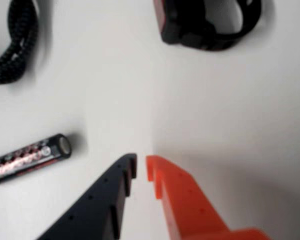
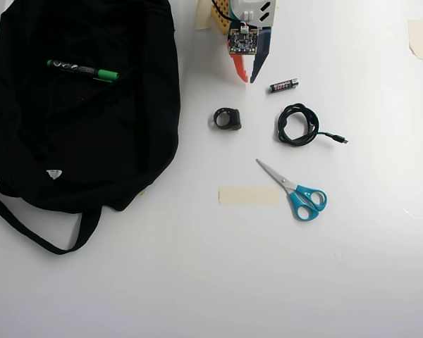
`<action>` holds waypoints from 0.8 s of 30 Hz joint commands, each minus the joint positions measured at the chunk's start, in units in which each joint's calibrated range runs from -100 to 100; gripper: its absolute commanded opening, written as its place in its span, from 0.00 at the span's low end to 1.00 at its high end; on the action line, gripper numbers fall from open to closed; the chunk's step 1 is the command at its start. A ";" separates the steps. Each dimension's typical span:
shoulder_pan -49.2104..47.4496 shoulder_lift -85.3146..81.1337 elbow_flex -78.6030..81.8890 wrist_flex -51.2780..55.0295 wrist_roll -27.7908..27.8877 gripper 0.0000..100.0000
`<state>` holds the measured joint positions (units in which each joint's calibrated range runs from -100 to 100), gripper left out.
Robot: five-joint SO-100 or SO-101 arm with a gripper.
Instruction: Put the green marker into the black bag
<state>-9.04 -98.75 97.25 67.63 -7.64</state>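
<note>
Green-capped and dark-barrelled, the green marker point(image 2: 83, 70) lies on top of the black bag point(image 2: 84, 141), near its upper part in the overhead view; whether it sits inside an opening I cannot tell. My gripper point(image 1: 141, 167) holds nothing, its black and orange jaws nearly closed with a thin gap, above the white table point(image 2: 211, 282). On that table: one battery point(image 1: 30, 159), one coiled cable point(image 2: 298, 124), one pair of scissors point(image 2: 296, 191), one small black ring-shaped object point(image 2: 228, 118), two tape strips point(image 2: 249, 196).
</note>
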 commanded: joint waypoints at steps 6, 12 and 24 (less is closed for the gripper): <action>-0.24 -0.91 2.03 -0.10 -0.22 0.02; -0.24 -0.91 2.03 -0.10 0.09 0.02; -0.24 -0.83 2.03 -0.10 0.14 0.02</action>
<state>-9.11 -98.75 98.03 67.63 -7.69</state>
